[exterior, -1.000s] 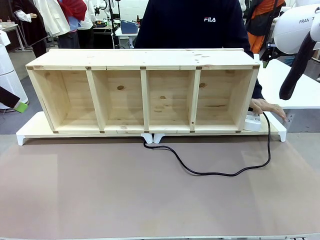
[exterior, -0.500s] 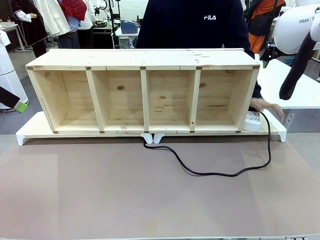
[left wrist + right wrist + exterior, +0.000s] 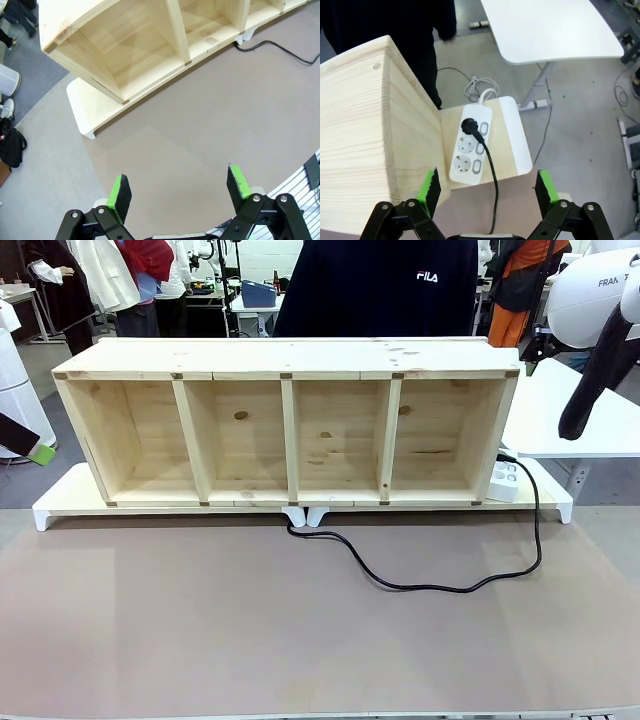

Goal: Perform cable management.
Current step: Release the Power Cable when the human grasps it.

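The cable, thin and black, comes out from under the middle of the wooden shelf. It loops over the brown mat and climbs to the white power strip at the shelf's right end. Its round plug sits in the strip's top socket. My right gripper hangs open above the strip, with the cord running down between its fingers without touching them. My left gripper is open over bare mat, off the shelf's left end. One of its green-tipped fingers shows at the left edge.
The shelf lies on a pale wooden base board. A person in dark clothing stands behind it, hands away from the table. A white side table stands to the right. My right arm's black hose hangs at upper right.
The person's hand, which rested on the power strip at the shelf's right end, has drawn back out of sight. Both arms and the cable have stayed still.
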`<move>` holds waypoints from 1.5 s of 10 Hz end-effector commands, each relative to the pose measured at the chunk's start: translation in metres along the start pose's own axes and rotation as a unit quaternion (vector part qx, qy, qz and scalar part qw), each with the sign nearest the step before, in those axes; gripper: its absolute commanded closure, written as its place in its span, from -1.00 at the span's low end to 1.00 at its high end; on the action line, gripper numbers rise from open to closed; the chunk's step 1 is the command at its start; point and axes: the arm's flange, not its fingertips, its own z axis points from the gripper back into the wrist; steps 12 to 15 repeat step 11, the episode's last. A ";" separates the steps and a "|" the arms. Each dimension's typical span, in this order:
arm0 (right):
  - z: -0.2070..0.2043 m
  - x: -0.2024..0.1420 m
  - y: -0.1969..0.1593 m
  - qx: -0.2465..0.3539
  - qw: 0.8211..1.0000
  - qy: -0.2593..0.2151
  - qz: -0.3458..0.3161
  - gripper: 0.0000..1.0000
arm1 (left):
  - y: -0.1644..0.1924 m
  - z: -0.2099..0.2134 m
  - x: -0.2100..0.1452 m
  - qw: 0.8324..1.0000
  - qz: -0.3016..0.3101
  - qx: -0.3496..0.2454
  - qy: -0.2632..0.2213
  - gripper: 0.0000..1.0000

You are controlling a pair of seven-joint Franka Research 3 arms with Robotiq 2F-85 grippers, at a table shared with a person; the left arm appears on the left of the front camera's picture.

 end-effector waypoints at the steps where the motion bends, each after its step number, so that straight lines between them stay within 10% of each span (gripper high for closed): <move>1: -0.001 0.000 0.000 0.000 1.000 0.001 0.000 -0.95 | 0.000 0.000 0.001 1.000 -0.001 -0.002 -0.002 -1.00; 15: -0.001 0.000 0.000 0.000 1.000 0.001 0.000 -0.95 | 0.000 0.000 0.001 1.000 -0.001 -0.002 -0.002 -1.00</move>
